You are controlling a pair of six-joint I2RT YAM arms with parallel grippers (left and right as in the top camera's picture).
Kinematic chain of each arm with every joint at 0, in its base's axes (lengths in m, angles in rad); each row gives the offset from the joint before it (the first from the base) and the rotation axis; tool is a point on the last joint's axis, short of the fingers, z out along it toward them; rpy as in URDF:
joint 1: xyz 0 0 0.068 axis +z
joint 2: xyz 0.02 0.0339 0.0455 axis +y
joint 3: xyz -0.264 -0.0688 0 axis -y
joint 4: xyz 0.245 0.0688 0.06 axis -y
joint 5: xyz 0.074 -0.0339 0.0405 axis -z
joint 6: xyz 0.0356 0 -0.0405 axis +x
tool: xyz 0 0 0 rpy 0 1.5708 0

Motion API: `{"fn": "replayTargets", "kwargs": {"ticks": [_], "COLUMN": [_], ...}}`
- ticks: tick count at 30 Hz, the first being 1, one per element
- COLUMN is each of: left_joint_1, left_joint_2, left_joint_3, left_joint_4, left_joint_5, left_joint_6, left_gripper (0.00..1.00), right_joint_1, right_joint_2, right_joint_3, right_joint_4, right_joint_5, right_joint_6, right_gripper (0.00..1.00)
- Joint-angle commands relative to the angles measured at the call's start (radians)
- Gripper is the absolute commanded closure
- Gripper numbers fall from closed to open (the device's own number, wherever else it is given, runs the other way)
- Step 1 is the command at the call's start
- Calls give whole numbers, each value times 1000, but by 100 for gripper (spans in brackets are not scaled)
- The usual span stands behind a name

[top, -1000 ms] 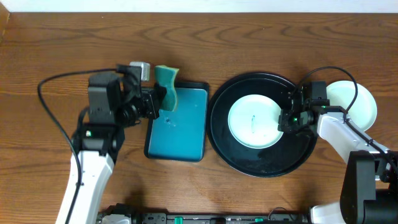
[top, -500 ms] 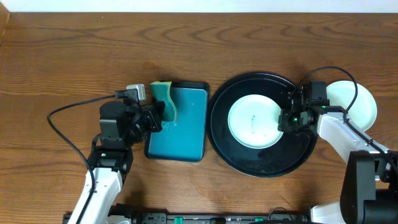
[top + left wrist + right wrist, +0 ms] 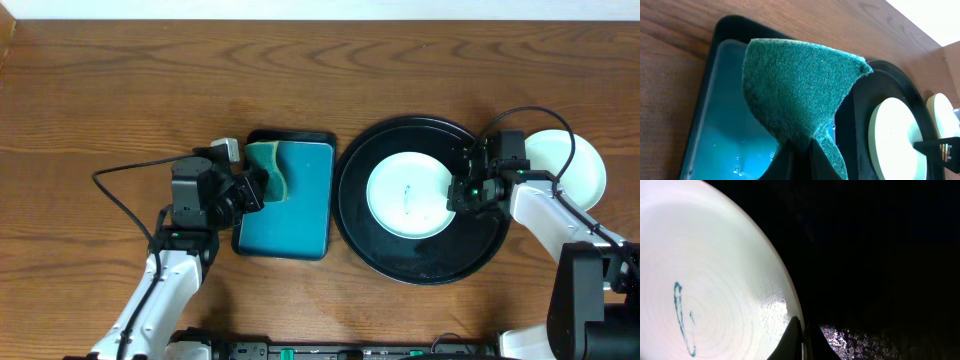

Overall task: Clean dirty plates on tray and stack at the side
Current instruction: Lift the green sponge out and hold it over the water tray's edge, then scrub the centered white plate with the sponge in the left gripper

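Observation:
A pale mint-white plate [image 3: 405, 195] lies in the middle of the round black tray [image 3: 420, 262]. A thin blue-green smear [image 3: 679, 315] marks its face. My right gripper [image 3: 462, 190] is shut on the plate's right rim [image 3: 790, 300], with one finger on top and one underneath. My left gripper [image 3: 250, 185] is shut on a green sponge [image 3: 266, 168], held upright over the upper left corner of the teal tray [image 3: 300, 215]. In the left wrist view the sponge [image 3: 800, 90] fans out above the fingers [image 3: 790, 162].
Another pale plate [image 3: 578, 165] sits on the wood table to the right of the black tray, partly behind my right arm. The teal tray [image 3: 725, 135] holds shallow water with droplets. A cable loops left of the left arm [image 3: 110, 190].
The left arm has swung in and dropped, bringing the sponge slightly nearer and lower over the teal tray's corner. The right gripper and plate have not moved.

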Motion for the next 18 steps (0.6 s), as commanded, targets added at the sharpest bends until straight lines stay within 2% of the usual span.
{"fn": "replayTargets", "kwargs": {"ticks": [1, 18], "left_joint_1": [2, -16], "left_joint_2": [9, 10], "left_joint_3": [5, 5], "left_joint_4": [10, 19], "left_joint_5": [2, 2], "left_joint_6": [-9, -8], "left_gripper": [93, 93], "right_joint_1": [21, 32], "right_joint_2": [-8, -8], "right_joint_3": [-11, -11], "right_joint_4": [5, 8], "right_joint_5": [17, 1], "right_joint_6": [-22, -25], "right_gripper": [99, 99]}}
